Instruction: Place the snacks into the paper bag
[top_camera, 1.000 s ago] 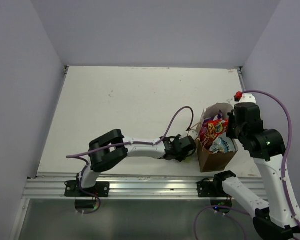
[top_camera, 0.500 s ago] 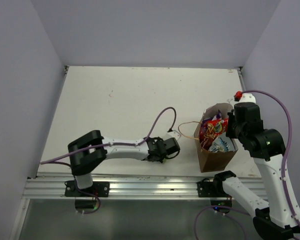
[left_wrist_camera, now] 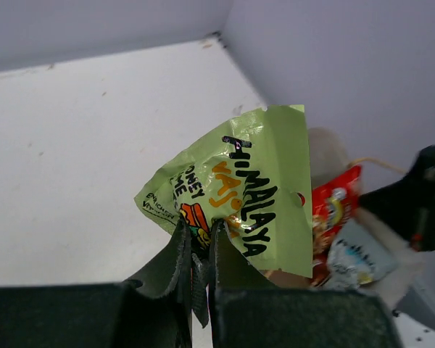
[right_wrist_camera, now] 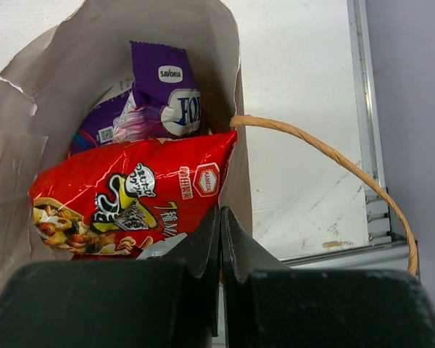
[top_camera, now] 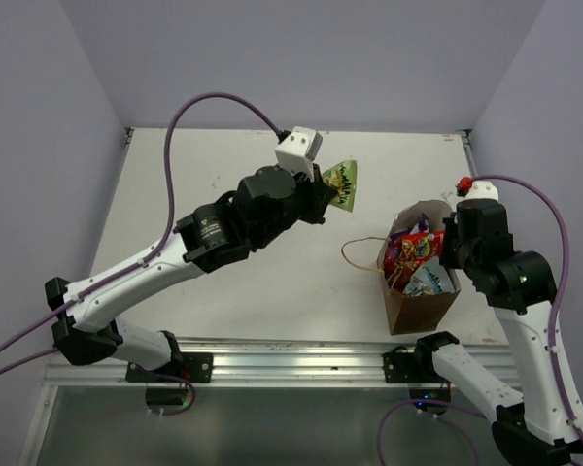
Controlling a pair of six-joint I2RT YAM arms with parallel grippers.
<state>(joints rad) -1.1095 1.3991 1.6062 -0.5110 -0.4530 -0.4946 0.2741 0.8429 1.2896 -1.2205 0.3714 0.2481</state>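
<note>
My left gripper [top_camera: 326, 191] is shut on a green snack packet [top_camera: 343, 183] and holds it in the air, up and left of the brown paper bag [top_camera: 423, 296]. In the left wrist view the green packet [left_wrist_camera: 239, 185] hangs from my pinched gripper [left_wrist_camera: 197, 243]. The bag stands open at the table's right front. In it are a purple packet [right_wrist_camera: 163, 101], a red-orange printed packet [right_wrist_camera: 130, 196] and a pale blue-white packet [top_camera: 429, 282]. My right gripper [right_wrist_camera: 220, 217] is shut on the bag's right wall [right_wrist_camera: 235, 130], and it also shows in the top view [top_camera: 451, 245].
One tan loop handle [top_camera: 355, 254] sticks out to the left from the bag's rim, and another [right_wrist_camera: 326, 156] arcs to the right of my right gripper. The metal rail [top_camera: 272, 354] runs along the table's front edge. Grey walls close in the back and both sides.
My left arm was low on the table beside the bag and drew away left. It now stands raised high, shut on the green packet. The right arm has not moved.
</note>
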